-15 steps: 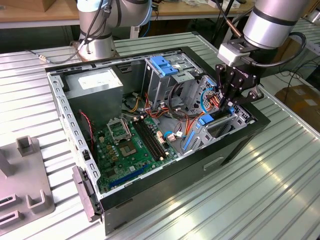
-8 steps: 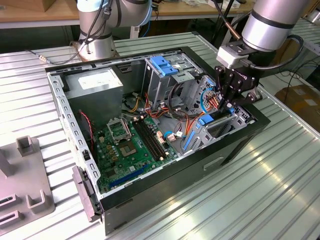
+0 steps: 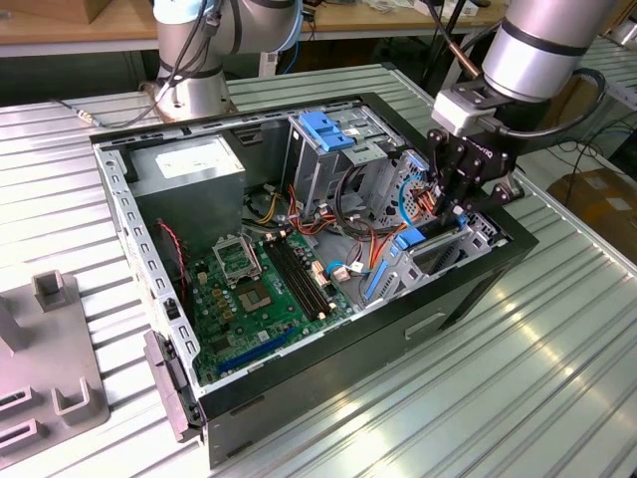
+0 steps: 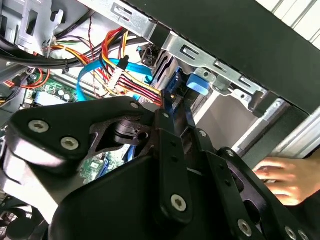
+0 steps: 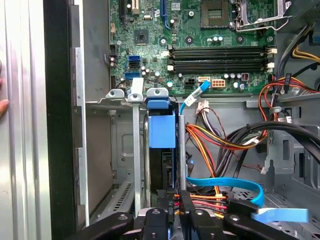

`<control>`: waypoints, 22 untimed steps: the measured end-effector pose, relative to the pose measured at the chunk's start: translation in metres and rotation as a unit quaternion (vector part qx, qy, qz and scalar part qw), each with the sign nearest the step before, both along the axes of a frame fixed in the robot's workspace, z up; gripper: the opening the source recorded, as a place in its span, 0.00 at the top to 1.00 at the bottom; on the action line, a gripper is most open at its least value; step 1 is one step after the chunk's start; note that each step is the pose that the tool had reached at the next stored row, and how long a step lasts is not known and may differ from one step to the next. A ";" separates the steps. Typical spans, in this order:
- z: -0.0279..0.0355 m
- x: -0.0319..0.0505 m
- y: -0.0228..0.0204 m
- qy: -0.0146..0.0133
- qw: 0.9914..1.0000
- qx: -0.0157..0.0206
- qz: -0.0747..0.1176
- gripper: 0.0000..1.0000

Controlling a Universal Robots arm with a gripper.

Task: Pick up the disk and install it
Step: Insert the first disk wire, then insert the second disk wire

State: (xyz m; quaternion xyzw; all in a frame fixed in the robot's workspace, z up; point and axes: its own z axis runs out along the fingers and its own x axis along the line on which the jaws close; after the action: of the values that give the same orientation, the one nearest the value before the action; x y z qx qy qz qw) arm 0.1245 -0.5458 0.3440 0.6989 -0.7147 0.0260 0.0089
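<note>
Ribbed metal bench (image 3: pixel 478 398), open black computer case (image 3: pixel 468 289) on it. Black gripper (image 3: pixel 460 204) slightly open at the dark-grey disk with blue carrier bracket (image 5: pixel 162 131), which stands on edge, partly down the case's grey metal drive bay (image 5: pixel 112 145). Risk, as I judge it: slight tilt could jam the bracket against the bay rails, or snag the thin blue data cable (image 5: pixel 225 183) beside the bay.

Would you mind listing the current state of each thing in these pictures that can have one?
computer case: side panel off, interior exposed.
disk: standing on edge in the drive bay, gripper at its rear end.
gripper: fingers slightly open at the disk's edge.
drive bay: slot beside the disk vacant.
CPU socket: no cooler on it.
blue data cable: draped loose, one end unplugged.
</note>
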 end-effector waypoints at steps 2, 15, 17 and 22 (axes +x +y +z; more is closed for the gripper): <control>0.0036 0.0000 0.0000 0.000 1.000 0.000 0.000 0.76; 0.0046 0.0000 0.0000 0.000 1.000 0.000 0.000 0.90; 0.0046 0.0000 0.0000 0.000 1.000 0.000 0.000 0.90; 0.0046 0.0000 0.0000 0.000 1.000 0.000 0.000 0.90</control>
State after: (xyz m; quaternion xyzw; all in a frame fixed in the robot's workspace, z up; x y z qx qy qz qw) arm 0.1245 -0.5458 0.3486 0.6988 -0.7147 0.0261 0.0090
